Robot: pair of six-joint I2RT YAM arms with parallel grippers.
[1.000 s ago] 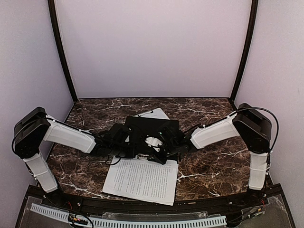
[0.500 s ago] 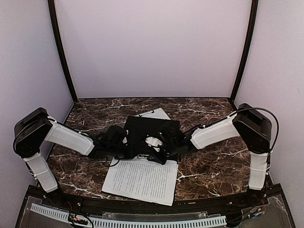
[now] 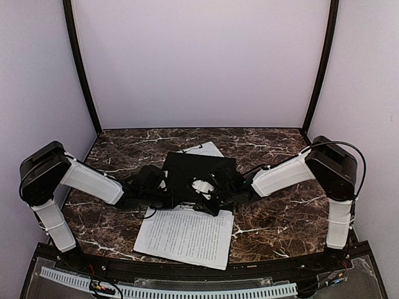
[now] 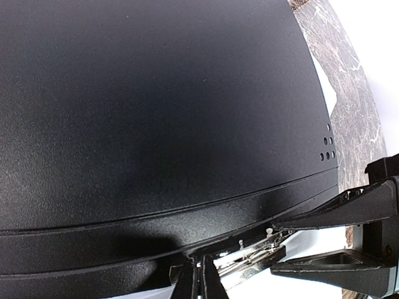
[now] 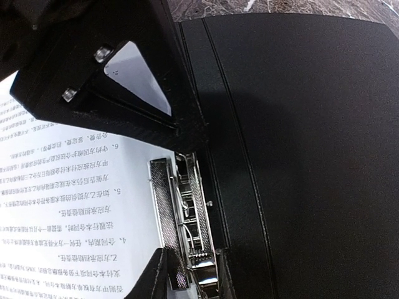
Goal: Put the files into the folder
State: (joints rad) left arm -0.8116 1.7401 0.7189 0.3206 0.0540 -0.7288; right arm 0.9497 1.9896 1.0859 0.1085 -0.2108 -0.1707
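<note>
The right gripper (image 3: 216,190), its opening unclear beside the metal clip (image 5: 187,218), meets the fully closed left gripper (image 3: 171,190) between the near sheet (image 3: 187,235), limp and probably best pinched at an edge, and the stiff spread folder (image 3: 199,165), the far sheet (image 3: 206,149) peeking beyond.

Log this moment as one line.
left gripper shut at folder edge | right gripper beside metal clip, opening unclear | sheet on table

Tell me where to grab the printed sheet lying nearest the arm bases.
The sheet lies flat, so only an edge can be pinched; its far edge is crowded by the folder, the left gripper and the right gripper. Probably take the near-right corner, coming in low from the right.
</note>
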